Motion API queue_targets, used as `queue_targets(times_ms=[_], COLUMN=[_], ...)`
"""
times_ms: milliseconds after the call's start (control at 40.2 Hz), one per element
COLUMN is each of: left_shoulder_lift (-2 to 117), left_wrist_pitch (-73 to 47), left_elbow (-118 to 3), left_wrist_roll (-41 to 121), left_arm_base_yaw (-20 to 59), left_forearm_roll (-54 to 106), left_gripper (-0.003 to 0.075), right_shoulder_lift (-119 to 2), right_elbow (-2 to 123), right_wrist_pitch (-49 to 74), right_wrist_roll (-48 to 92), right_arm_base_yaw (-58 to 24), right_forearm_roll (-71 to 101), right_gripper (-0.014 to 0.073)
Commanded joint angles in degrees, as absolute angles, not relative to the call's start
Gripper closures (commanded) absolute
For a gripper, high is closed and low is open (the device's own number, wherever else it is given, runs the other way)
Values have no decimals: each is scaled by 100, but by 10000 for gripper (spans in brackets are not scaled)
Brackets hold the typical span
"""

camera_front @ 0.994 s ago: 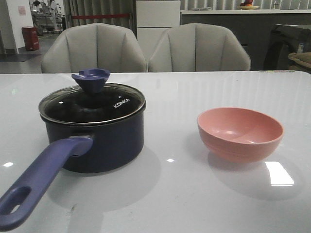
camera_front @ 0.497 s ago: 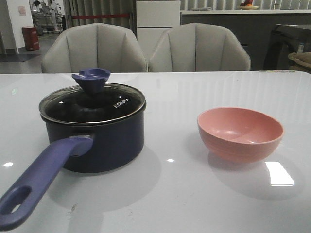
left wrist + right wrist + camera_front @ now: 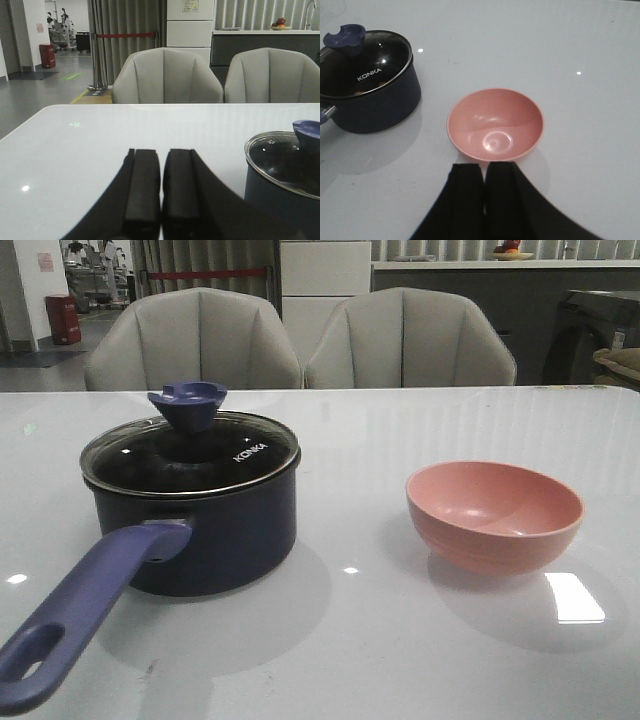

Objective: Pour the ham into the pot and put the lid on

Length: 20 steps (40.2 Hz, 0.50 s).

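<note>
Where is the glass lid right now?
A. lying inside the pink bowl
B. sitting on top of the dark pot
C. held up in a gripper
B: the lid rests flat on the pot, while the pink bowl is empty and both grippers hold nothing.

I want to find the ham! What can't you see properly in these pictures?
- Ham: only faint orange specks show through the dark glass lid in the right wrist view, too small to be sure.
- Pot: its handle is cut off by the edge in the front view.
- Bowl: looks empty.
- Grippers: both hidden in the front view.
</note>
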<state>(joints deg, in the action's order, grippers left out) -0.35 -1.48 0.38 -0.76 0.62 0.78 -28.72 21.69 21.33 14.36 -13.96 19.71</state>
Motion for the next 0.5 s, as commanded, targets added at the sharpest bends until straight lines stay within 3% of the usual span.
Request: queue_targets(times_ms=[0,199,472], left_shoulder_lift=[-144,-144,-144], left_wrist_pitch=[350,350,350], left_elbow=[220,220,220], left_wrist_roll=[-121,-121,-121], left_arm_base_yaw=[56,56,56], left_forearm_roll=[102,102,102], left_gripper=[607,607,607], right_shoulder_lift=[-2879,-2399,-1232], right_elbow=[2331,2234,1008], right_wrist_pitch=[1697,1581,183], right_wrist_roll=[1518,1477,344], right_arm_base_yaw=[-1414,-1355,-928], right_forearm_roll=[2032,1502,40], right_gripper=[443,443,443])
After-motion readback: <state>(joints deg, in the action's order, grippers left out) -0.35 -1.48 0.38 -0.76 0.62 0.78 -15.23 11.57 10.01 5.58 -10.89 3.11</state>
